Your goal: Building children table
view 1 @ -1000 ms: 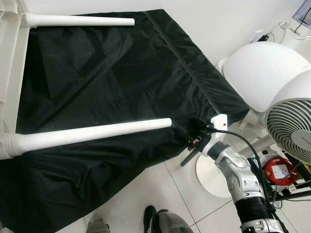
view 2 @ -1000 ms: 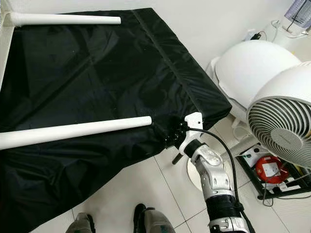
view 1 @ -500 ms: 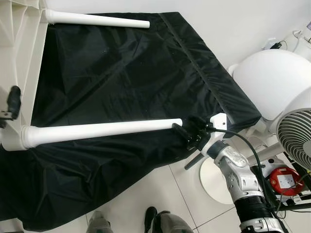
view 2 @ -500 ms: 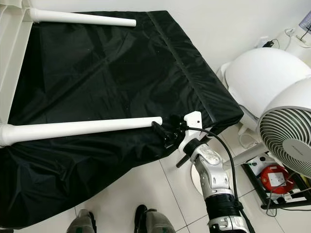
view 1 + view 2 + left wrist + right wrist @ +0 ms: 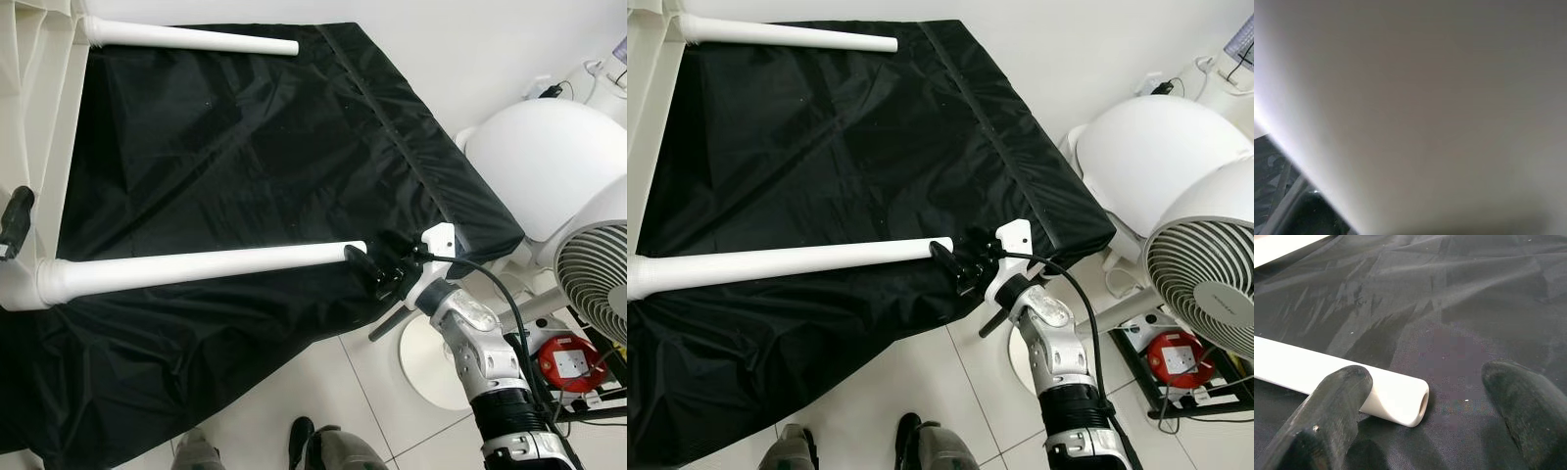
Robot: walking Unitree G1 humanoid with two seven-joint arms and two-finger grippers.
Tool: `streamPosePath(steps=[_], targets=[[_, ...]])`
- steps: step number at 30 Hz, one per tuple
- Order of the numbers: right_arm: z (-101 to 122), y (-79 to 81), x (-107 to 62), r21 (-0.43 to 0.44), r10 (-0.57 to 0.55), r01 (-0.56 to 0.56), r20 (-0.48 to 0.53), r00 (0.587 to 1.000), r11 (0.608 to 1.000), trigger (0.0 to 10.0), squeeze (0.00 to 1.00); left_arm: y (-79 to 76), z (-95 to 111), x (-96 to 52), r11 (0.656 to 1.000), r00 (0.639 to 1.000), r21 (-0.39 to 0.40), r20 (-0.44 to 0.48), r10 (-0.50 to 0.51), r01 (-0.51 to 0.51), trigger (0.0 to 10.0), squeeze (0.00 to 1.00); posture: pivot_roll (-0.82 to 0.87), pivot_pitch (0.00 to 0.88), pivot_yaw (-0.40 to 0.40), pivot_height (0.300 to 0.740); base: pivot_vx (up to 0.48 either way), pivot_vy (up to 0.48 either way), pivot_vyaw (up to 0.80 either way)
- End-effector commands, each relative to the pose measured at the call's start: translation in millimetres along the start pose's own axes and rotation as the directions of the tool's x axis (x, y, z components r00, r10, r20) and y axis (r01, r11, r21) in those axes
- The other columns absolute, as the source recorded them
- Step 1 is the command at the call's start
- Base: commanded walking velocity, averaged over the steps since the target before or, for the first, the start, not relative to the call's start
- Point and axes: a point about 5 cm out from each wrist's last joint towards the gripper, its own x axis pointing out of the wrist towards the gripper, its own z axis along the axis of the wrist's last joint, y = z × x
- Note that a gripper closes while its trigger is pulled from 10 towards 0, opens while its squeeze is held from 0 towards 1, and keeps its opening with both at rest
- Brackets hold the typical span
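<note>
Lying on its side across a black sheet (image 5: 255,147), the white children's table (image 5: 44,157) shows its ribbed underside along the robot's left, with two round white legs reaching out over the cloth: the far leg (image 5: 191,37) near the wall and the near leg (image 5: 201,267) pointing toward the robot's right arm. The right gripper (image 5: 377,272) sits at the free end of the near leg; in the right wrist view its jaws stand open, one black finger (image 5: 1332,411) just beside the hollow tip of the leg (image 5: 1400,401) and the other finger (image 5: 1528,406) well apart on the bare cloth, neither closed on it. The left gripper (image 5: 14,220) shows as a black tip at the edge of the table's underside, above the base of the near leg; whether its jaws are open or closed cannot be told, and the left wrist view gives mostly a pale blur. A white fan (image 5: 598,264) stands to the right on the tiled floor (image 5: 323,392), beside a round red object (image 5: 563,345). No writing can be read anywhere.
</note>
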Motion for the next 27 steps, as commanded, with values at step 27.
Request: streamPosePath(steps=[27], targets=[[0.8, -4.3, -0.5, -0.003, -0.013, 0.013, 0.004, 1.000, 1.000, 10.0, 0.00, 4.9, -2.0, 13.1, 0.989, 0.995, -0.116, 0.011, 0.098, -0.096, 10.0, 0.00, 0.18, 0.187, -0.134, 0.740, 0.000, 0.000, 0.00]])
